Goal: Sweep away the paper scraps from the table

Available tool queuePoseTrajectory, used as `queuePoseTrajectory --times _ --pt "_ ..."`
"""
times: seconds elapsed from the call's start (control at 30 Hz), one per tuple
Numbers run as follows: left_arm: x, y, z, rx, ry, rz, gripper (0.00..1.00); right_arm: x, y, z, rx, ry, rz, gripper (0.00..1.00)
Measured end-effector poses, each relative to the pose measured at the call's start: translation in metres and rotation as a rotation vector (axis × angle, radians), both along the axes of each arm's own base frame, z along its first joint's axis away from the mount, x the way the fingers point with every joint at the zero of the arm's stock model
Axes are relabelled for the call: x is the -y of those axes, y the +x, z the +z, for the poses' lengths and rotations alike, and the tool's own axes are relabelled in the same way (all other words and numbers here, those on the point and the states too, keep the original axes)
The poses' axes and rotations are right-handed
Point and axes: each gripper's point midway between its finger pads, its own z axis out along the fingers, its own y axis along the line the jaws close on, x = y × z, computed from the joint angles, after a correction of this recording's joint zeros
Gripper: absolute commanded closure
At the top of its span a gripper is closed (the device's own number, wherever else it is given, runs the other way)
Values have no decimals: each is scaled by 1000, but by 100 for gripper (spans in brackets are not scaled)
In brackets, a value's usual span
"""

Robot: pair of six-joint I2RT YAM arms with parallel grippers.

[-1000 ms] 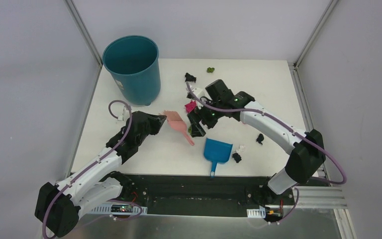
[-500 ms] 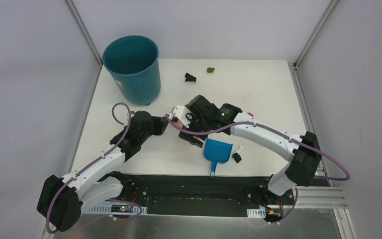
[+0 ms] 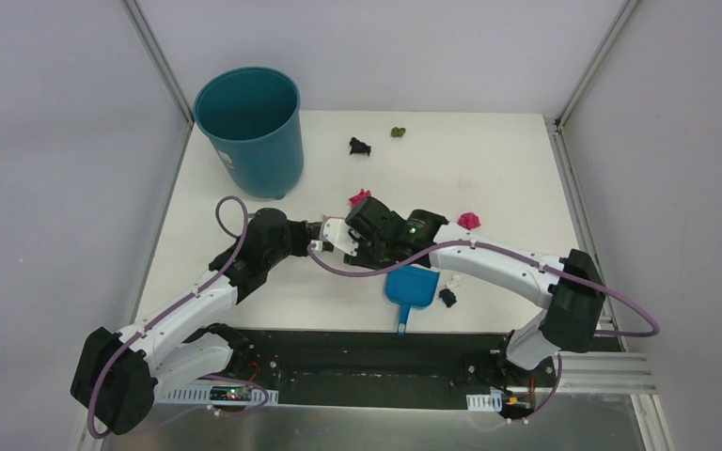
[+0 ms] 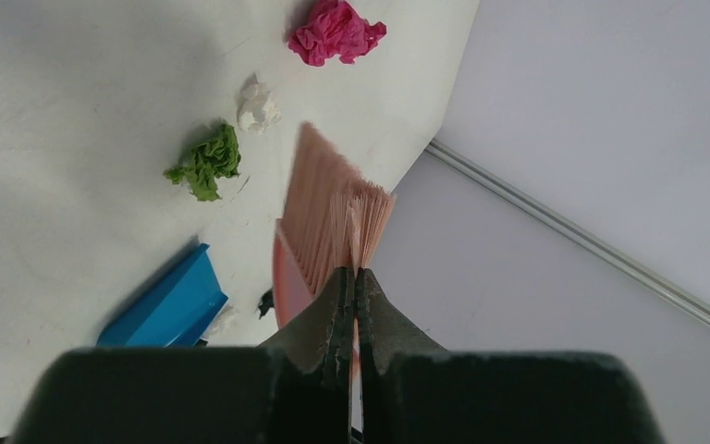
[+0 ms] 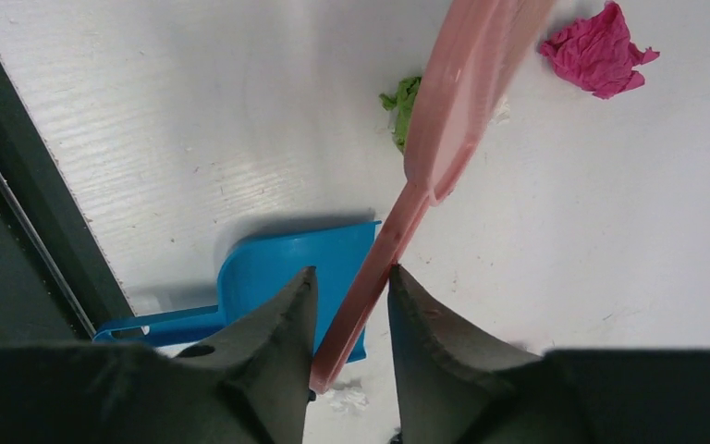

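My left gripper (image 4: 352,274) is shut on the bristle end of the pink brush (image 4: 331,208). The brush handle (image 5: 370,277) runs slantwise between the fingers of my right gripper (image 5: 351,277), which stand narrowly apart around it, with a gap beside the handle. Both grippers meet near the middle of the table (image 3: 489,169). Paper scraps lie around: magenta (image 3: 361,198), magenta (image 3: 469,221), black (image 3: 359,146), olive-green (image 3: 399,132), black (image 3: 447,297) and white (image 3: 453,280). Under the brush lie a green scrap (image 5: 405,100) and a white one (image 4: 257,104).
The blue dustpan (image 3: 411,287) lies flat near the front edge, its handle pointing at the black strip (image 3: 385,352). The teal bin (image 3: 249,127) stands at the back left corner. Grey walls close in the table on three sides.
My right arm turned its gripper at the brush handle, and its jaws narrowed around it. The left gripper shifted slightly right with the brush. Two magenta scraps now show.
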Motion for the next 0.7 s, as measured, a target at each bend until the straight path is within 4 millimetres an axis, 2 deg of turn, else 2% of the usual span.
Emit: queuePoseTrajectory --times 0.1,0.13,0.23,0.3,0.4,0.47,0.6,0.7 --pt "1 -1 1 -9 -17 2 100 1 2 0 12 -8 2 87" --pt "2 -1 1 -14 -26 2 93 2 3 0 21 -13 -3 94" --pt "3 -3 -1 -27 -36 -6 54 8 11 1 46 -26 -35 100" --pt "2 -4 -4 -32 -24 -16 44 11 14 1 50 -31 -45 100" --pt "-6 -4 -1 -33 52 -50 40 14 10 -3 -11 -12 -38 100" --pt "-12 -1 11 11 144 -100 39 19 8 -1 -80 41 -45 100" --pt "-11 10 58 241 429 -300 39 49 8 16 -216 186 -90 100" --pt "-3 12 88 438 630 -504 38 71 -3 31 -322 290 -109 100"
